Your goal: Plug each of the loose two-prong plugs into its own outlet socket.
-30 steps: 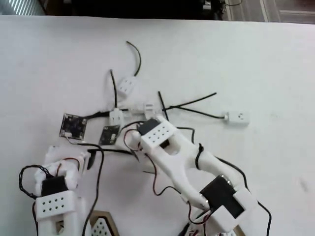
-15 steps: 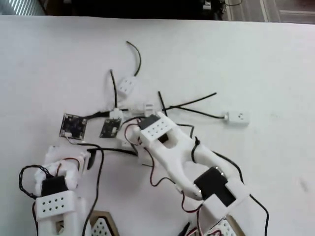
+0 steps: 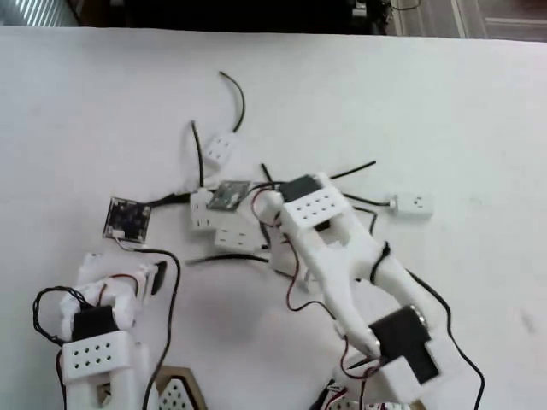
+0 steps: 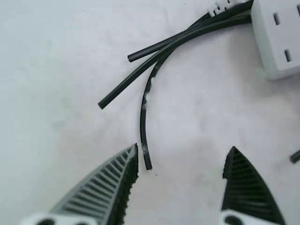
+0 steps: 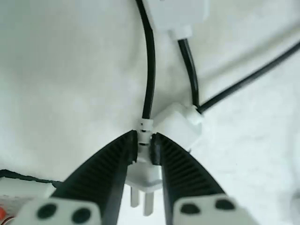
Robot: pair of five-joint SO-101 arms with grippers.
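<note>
My right gripper [image 5: 144, 138] is shut on a white two-prong plug [image 5: 146, 174], pinched near its cable end, prongs pointing back toward the wrist. A second white plug body [image 5: 180, 124] touches it, and a white socket [image 5: 176, 11] lies farther out. In the high view the right arm [image 3: 342, 256] stretches to the table's middle, among the white plugs [image 3: 235, 239] and black cables. My left gripper [image 4: 183, 154] stands open just above the table over the loose black cable ends [image 4: 145, 140], with a white outlet socket [image 4: 279, 37] ahead of it.
Two more white sockets lie apart: one [image 3: 220, 149] at the back, one [image 3: 410, 203] to the right on a thin black lead. The left arm [image 3: 94, 333] sits at the front left. Bare white table [image 3: 461, 102] spreads to the back and right.
The right arm has swung right and away from the front edge, dragging plugs and cables with it. The left arm has stayed still.
</note>
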